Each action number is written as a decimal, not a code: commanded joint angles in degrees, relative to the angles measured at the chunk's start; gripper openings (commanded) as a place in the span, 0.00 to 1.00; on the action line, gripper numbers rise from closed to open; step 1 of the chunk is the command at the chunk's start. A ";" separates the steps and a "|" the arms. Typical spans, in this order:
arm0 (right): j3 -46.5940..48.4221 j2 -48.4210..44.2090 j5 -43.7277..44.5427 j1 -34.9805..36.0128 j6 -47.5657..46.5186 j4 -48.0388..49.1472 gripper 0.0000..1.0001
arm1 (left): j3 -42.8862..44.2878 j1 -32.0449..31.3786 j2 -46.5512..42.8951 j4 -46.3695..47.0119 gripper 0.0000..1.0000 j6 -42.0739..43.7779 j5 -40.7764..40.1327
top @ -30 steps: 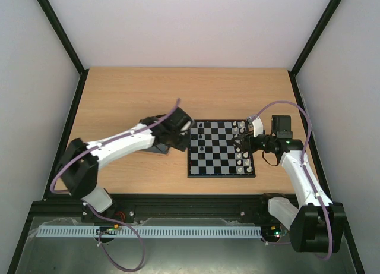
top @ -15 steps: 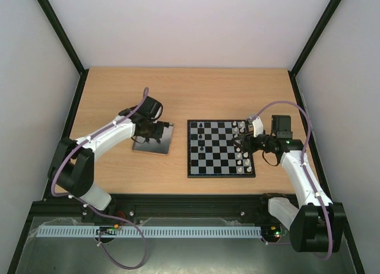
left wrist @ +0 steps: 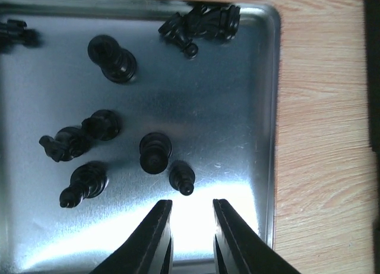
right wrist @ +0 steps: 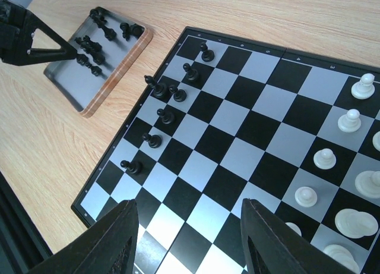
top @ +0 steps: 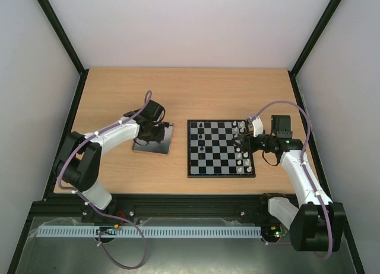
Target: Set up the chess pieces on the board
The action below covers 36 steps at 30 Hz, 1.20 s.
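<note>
Several black chess pieces (left wrist: 155, 153) lie and stand in a shiny metal tray (left wrist: 208, 95). A small pawn (left wrist: 181, 178) sits just beyond the tips of my left gripper (left wrist: 192, 204). That gripper is open by a narrow gap with nothing between its fingers, and it hovers over the tray (top: 148, 150) left of the board (top: 221, 148). Several black pieces (right wrist: 164, 115) stand along the board's (right wrist: 237, 149) left columns. My right gripper (right wrist: 189, 211) is wide open and empty above the board's near squares, at the board's right side (top: 244, 142).
White pieces (right wrist: 347, 120) stand along the board's right columns, close to the right arm. The tray (right wrist: 65, 78) has a metal rim and rests on the light wood table (top: 178, 95). Black frame posts stand at the table's corners.
My left arm swung from the board's left edge back over the tray, and its jaws narrowed. The right arm has not moved.
</note>
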 commanded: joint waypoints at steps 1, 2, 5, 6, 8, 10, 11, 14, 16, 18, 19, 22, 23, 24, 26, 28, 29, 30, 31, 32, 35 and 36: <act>-0.57 0.74 -0.77 0.32 -0.32 -0.25 0.48 | -2.19 -0.80 0.61 1.36 0.21 -2.49 -0.28; -0.63 0.74 -0.84 0.32 -0.32 -0.25 0.48 | -2.60 -1.12 0.62 1.62 0.21 -2.57 -0.33; -0.59 0.66 -1.04 0.32 -0.33 -0.26 0.48 | -3.50 -1.39 1.16 2.24 0.21 -2.92 -0.60; -0.62 0.65 -1.06 0.32 -0.33 -0.32 0.48 | -3.63 -1.38 1.45 2.47 0.22 -3.07 -0.75; -0.56 0.65 -1.05 0.31 -0.41 -0.37 0.48 | -3.56 -1.39 1.85 2.80 0.25 -3.27 -0.99; -0.57 0.74 -1.09 0.32 -0.41 -0.39 0.48 | -3.42 -1.48 2.13 3.11 0.25 -3.38 -1.44; -0.52 0.80 -1.15 0.32 -0.43 -0.35 0.48 | -3.26 -1.48 2.48 3.11 0.25 -3.34 -1.72; -0.48 0.83 -1.07 0.32 -0.41 -0.37 0.48 | -2.51 -1.48 3.83 2.89 0.25 -3.00 -2.05; -0.49 0.86 -0.92 0.32 -0.41 -0.35 0.48 | -2.04 -1.45 4.63 2.86 0.25 -2.85 -2.23; -0.48 0.91 -0.83 0.32 -0.41 -0.35 0.48 | -1.49 -1.45 5.11 2.75 0.25 -2.86 -2.78; -0.49 0.99 -0.81 0.32 -0.41 -0.34 0.48 | -1.20 -1.46 5.29 2.70 0.25 -2.86 -3.01; -0.45 1.09 -0.73 0.32 -0.41 -0.38 0.48 | -0.40 -1.48 5.89 2.78 0.25 -2.60 -3.20; -0.40 1.17 -0.69 0.36 -0.41 -0.39 0.48 | -0.13 -1.44 6.19 2.70 0.25 -2.48 -3.26; -0.40 1.18 -0.71 0.32 -0.41 -0.40 0.48 | 0.16 -1.48 6.35 2.77 0.25 -2.31 -3.13; -0.43 1.20 -0.65 0.32 -0.43 -0.38 0.48 | 0.69 -1.46 6.88 2.86 0.25 -1.95 -2.89; -0.45 1.27 -0.65 0.32 -0.41 -0.39 0.48 | 1.18 -1.48 7.25 2.94 0.25 -1.68 -2.73; -0.52 1.27 -0.59 0.32 -0.41 -0.35 0.48 | 1.30 -1.47 7.54 2.94 0.25 -1.55 -2.72; -0.49 1.29 -0.54 0.32 -0.41 -0.39 0.48 | 1.44 -1.48 7.68 2.95 0.24 -1.47 -2.70; -0.53 1.30 -0.64 0.32 -0.41 -0.34 0.48 | 1.55 -1.48 7.85 2.95 0.24 -1.39 -2.70; -0.49 1.30 -0.64 0.32 -0.41 -0.34 0.48 | 1.58 -1.47 8.02 2.95 0.24 -1.37 -2.70; -0.50 1.29 -0.54 0.32 -0.41 -0.34 0.48 | 1.54 -1.48 8.34 3.12 0.22 -1.00 -2.53; -0.54 1.35 -0.56 0.32 -0.41 -0.37 0.48 | 1.54 -1.52 8.49 3.12 0.22 -0.86 -2.52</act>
